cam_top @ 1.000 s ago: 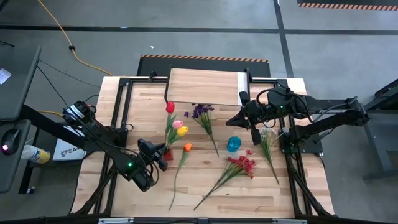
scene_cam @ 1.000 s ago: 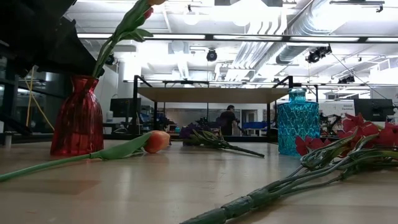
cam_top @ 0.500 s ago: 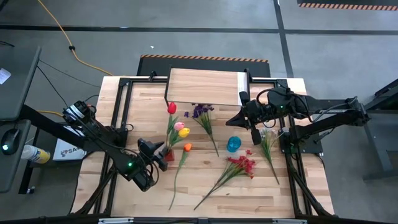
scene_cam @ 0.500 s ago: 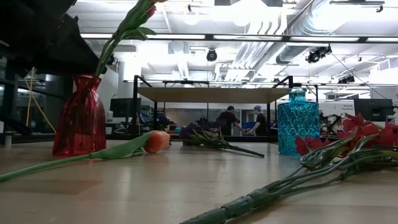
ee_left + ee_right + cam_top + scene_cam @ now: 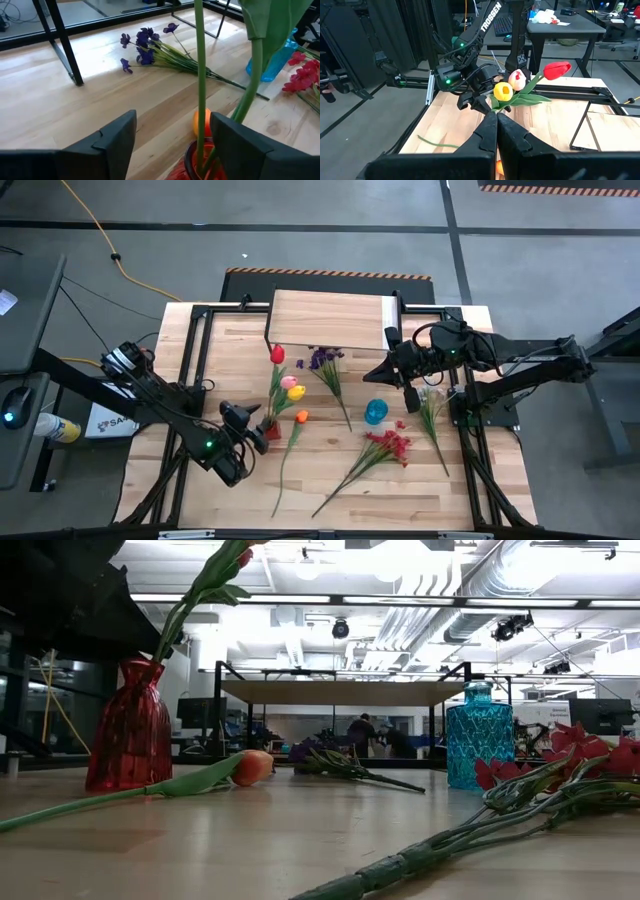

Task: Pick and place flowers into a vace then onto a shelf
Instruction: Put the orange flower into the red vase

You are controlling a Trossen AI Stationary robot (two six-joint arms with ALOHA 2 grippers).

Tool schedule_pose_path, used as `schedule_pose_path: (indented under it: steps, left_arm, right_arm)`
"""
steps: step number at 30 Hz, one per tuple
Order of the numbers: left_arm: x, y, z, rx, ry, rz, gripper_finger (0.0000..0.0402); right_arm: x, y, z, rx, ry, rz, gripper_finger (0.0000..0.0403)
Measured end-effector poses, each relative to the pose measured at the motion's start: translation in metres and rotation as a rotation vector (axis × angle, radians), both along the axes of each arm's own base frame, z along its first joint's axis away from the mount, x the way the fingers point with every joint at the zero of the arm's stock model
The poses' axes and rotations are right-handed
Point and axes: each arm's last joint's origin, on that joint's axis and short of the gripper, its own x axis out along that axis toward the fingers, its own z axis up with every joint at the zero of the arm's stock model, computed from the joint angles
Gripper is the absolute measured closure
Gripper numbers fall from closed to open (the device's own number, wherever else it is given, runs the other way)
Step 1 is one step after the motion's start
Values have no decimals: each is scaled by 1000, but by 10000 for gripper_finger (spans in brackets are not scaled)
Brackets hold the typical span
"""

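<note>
I see the left gripper (image 5: 262,427) fingers apart around the red vase (image 5: 127,726) holding tulips (image 5: 283,374), near table's left front, right gripper (image 5: 409,395) pressed together, empty, hovering beside blue vase (image 5: 375,412), shelf (image 5: 328,319) beyond

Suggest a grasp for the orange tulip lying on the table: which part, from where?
Grip the orange tulip mid-stem, coming straight down from above. It lies flat on the table, stem running toward the near edge, so gripper fingers should straddle the stem crosswise. Mid-stem looks clear of the red vase and the left gripper beside the bloom. The bloom itself would likely crush.
</note>
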Motion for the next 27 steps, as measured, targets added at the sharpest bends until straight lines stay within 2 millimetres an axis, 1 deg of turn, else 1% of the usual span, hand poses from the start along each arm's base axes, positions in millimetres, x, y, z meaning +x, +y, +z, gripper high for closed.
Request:
schedule_pose_path:
  steps: [6,16,22,27]
  left_arm:
    - [-10,-4,5,-19,41,-44,115]
    - [-34,-15,25,-50,-39,-155,119]
    - [-44,-27,38,-171,-149,-219,119]
    - [-37,-42,46,-353,-284,-227,119]
  right_arm:
    - [0,0,0,0,0,0,402]
    - [0,0,0,-2,0,-6,402]
    - [-1,0,-2,4,26,-6,402]
    - [-1,0,-3,4,32,-6,402]
